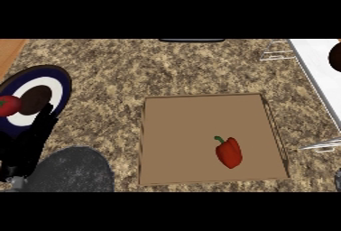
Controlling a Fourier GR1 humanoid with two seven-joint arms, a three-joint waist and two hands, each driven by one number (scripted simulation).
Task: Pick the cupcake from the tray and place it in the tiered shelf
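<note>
**No cupcake on the tray; brown shape on the shelf**

Your left robot hand point(30, 140) shows at the view's lower left with its fingers straight and apart, holding nothing. The fingertips overlap the near rim of a navy and white plate point(57, 81).

That plate carries a brown oval point(33, 100) and a red thing point(6, 104), just beyond the fingertips.

To the hand's right on the desk point(200, 67) lies the tray point(193, 131). It holds only a red pepper point(229, 153), whose long axis runs away from you with the green stem at the far end.

Well off to the right stands the tiered shelf point(320, 54). On it is a dark round shape point(335, 56), cut by the edge. You cannot tell whether it is the cupcake or which way it points.

A dark sliver at the lower right edge may be the right robot hand point(338, 179); its state cannot be told.
</note>
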